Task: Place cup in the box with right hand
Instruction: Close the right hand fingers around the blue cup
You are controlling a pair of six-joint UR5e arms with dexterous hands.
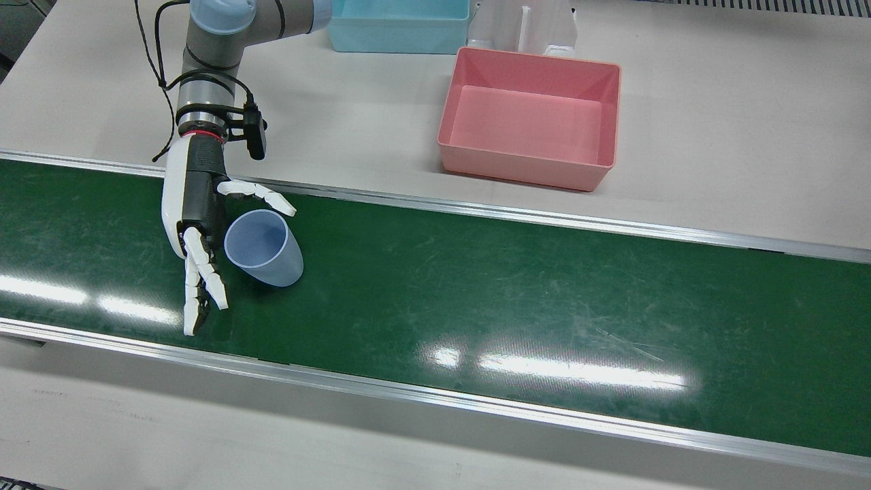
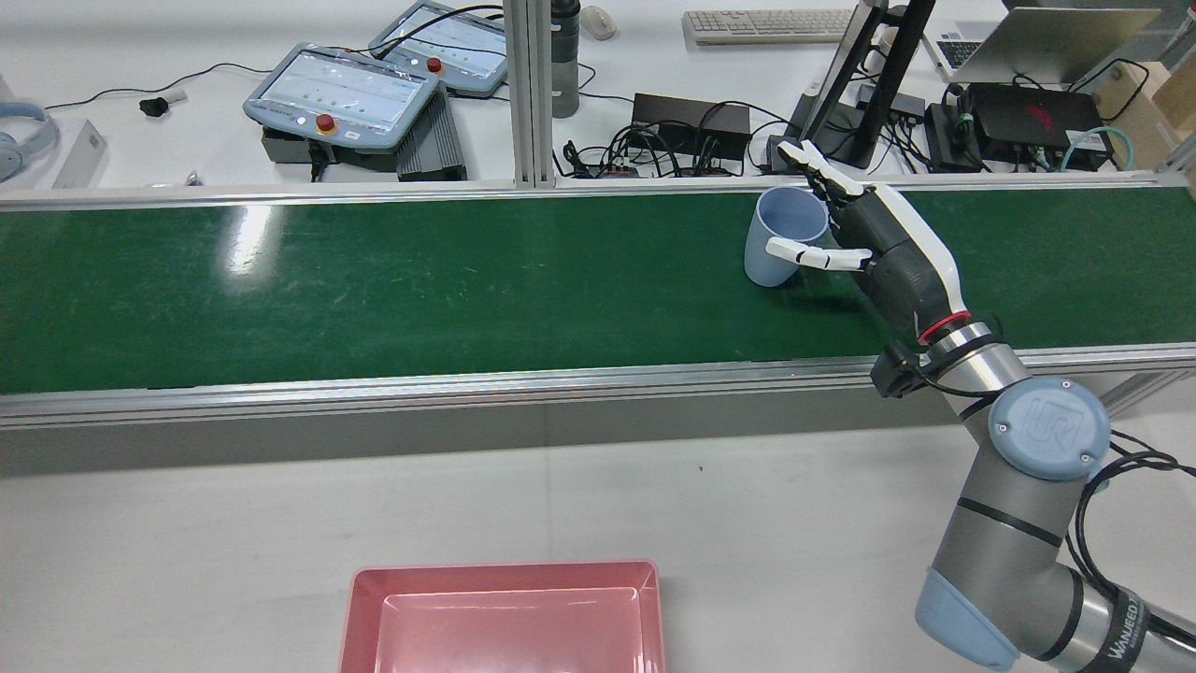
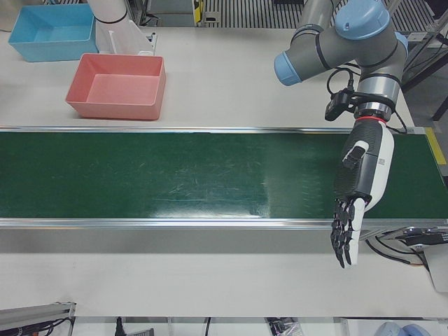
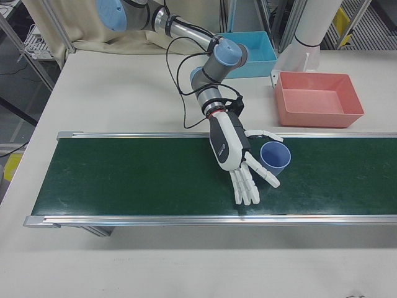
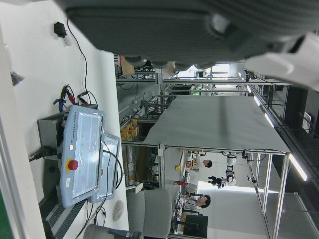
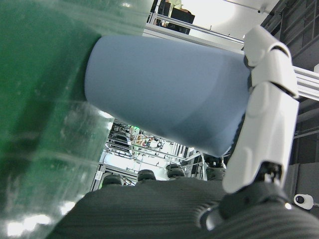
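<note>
blue cup (image 1: pixel 264 247) stands upright, mouth up, beside right robot hand (image 1: pixel 197 224).

Both arms are grey metal tubes with pale blue joint caps and black cables. The white-shelled right hand (image 1: pixel 197 224) has a black palm, a red wrist ring and segmented white fingers (image 1: pixel 204 269); the left hand (image 3: pixel 357 189) looks alike.

Green conveyor belt (image 1: pixel 476 286): spans table, aluminium side rails.
Light blue bin (image 1: pixel 398 24): far table edge, beside white stand (image 1: pixel 524 27).
Two teach pendants (image 2: pixel 341 93): bench beyond belt.
Keyboard (image 2: pixel 761 25), laptop (image 2: pixel 1056 42), cable tangle (image 2: pixel 654 150): same bench.
</note>
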